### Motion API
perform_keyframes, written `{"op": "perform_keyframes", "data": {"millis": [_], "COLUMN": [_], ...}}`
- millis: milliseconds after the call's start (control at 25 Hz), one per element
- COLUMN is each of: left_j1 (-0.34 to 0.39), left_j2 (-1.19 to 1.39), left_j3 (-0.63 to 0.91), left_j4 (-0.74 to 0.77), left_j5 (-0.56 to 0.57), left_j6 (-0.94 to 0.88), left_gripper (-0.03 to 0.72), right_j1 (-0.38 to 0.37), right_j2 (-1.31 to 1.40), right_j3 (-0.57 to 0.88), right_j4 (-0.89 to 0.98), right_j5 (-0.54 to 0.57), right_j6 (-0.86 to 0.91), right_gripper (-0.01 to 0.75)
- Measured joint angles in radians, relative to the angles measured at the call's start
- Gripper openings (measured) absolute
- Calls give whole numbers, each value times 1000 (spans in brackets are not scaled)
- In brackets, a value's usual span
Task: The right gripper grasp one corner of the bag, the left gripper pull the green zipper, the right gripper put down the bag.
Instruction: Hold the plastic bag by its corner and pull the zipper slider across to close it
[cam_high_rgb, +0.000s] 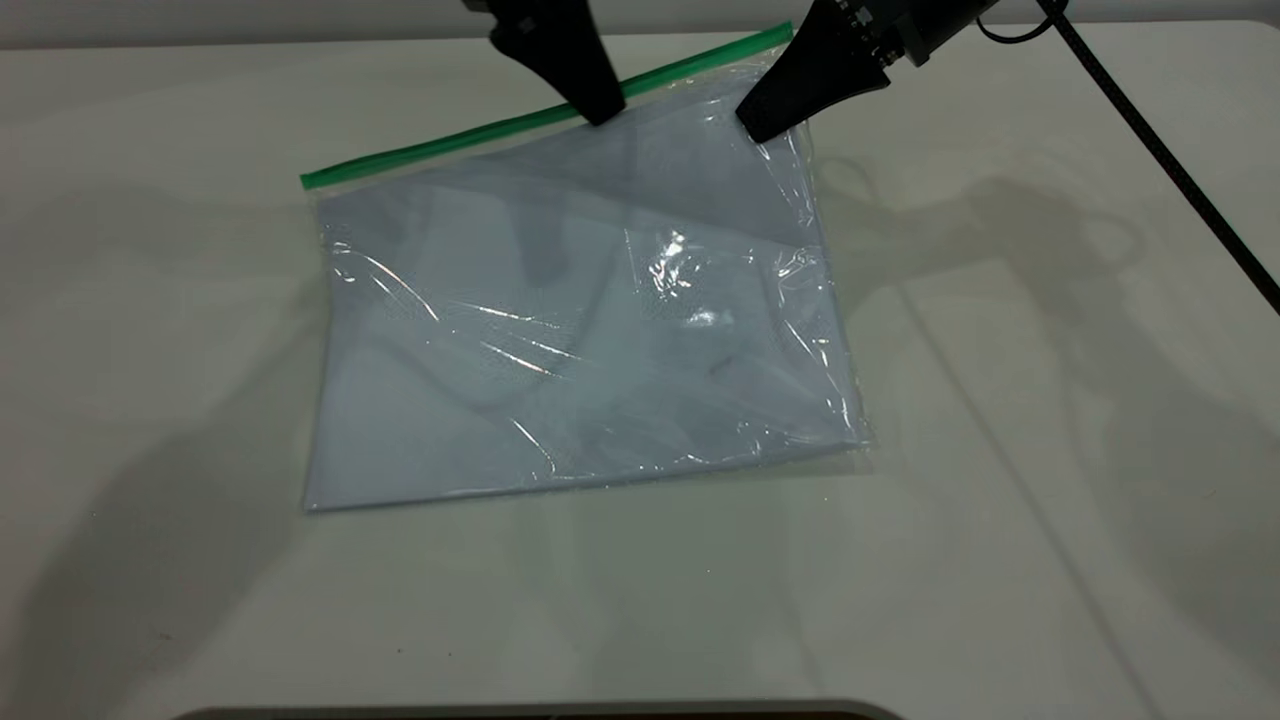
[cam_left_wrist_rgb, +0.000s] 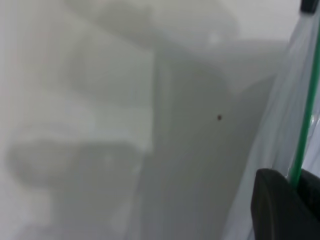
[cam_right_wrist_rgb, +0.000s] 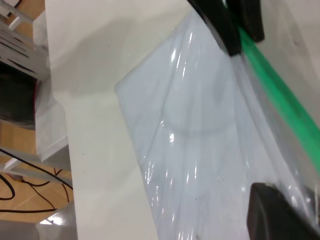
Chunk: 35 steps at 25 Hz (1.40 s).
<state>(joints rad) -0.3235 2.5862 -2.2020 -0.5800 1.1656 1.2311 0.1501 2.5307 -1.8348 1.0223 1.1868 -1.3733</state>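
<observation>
The bag (cam_high_rgb: 580, 330) is a large clear pouch with pale sheets inside, lying on the white table (cam_high_rgb: 1000, 500). Its far right corner is lifted off the surface. My right gripper (cam_high_rgb: 762, 125) is shut on that raised corner. In the right wrist view the bag's film (cam_right_wrist_rgb: 200, 130) drapes over one of its fingers (cam_right_wrist_rgb: 270, 215). The green zipper (cam_high_rgb: 450, 142) runs along the bag's far edge. My left gripper (cam_high_rgb: 603, 112) is shut on it right of its middle. The green strip (cam_left_wrist_rgb: 306, 115) passes between its two black fingers (cam_left_wrist_rgb: 277, 205).
A thick black braided cable (cam_high_rgb: 1160, 150) slopes across the table's far right. Past the table edge, the right wrist view shows a grey frame (cam_right_wrist_rgb: 20, 100) and floor cables (cam_right_wrist_rgb: 30, 200). A dark rounded edge (cam_high_rgb: 520, 712) lies at the near side.
</observation>
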Motion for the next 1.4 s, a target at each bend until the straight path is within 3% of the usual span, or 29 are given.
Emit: {"op": "perform_keyframes", "data": {"millis": [640, 1400], "left_j1": [94, 162], "left_j2": [5, 9], "left_j3": [1, 1], "left_j4": [27, 131], "left_j5": [1, 1], "left_j6": [-65, -127], "left_gripper": [48, 48], "right_j1": [-4, -104], "right_j2": [-2, -2], "right_j3": [-4, -4], "right_j4": [11, -23], "right_j5": [-37, -66], "right_j6": [41, 91], "right_gripper": [33, 33]}}
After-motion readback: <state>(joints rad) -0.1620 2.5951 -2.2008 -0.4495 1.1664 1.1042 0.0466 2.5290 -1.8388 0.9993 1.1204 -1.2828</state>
